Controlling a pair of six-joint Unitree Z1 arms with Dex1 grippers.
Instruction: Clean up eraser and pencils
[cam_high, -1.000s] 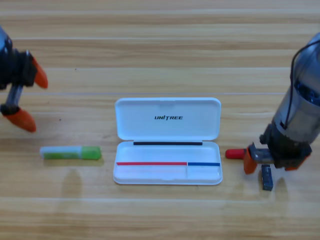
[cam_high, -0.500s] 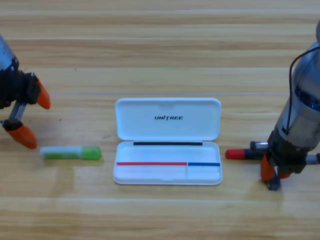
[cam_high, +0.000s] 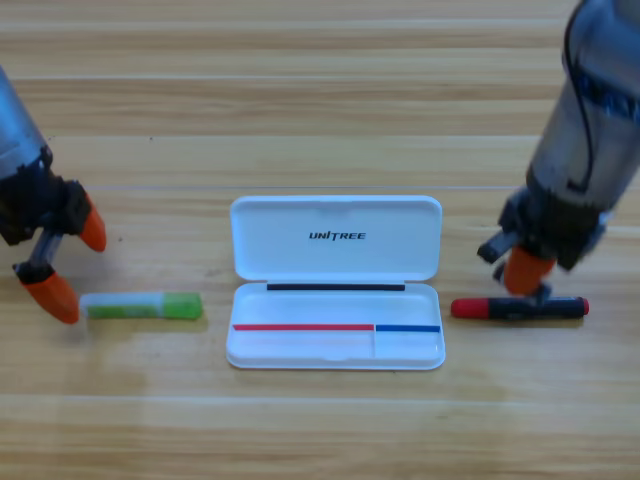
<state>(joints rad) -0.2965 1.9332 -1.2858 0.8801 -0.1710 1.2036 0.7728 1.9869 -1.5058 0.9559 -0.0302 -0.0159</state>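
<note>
The wooden table (cam_high: 320, 90) carries everything, and the open white case (cam_high: 335, 285) at its middle serves as the landmark. The right arm comes down to the right of the case, its right gripper (cam_high: 527, 272) just above the black pencil with the red cap (cam_high: 518, 308); those jaws are closed, apparently on the eraser, which is not visible anywhere on the table. The left gripper (cam_high: 70, 262) hangs to the left of the case with its jaws spread wide, gripping nothing. The pale green glue stick (cam_high: 141, 306) lies left of the case, long axis running left to right, its near end just beside the lower jaw tip. So the left arm is plainly nearer; the stick lies just right of and below that gripper, a short reach likely.
</note>
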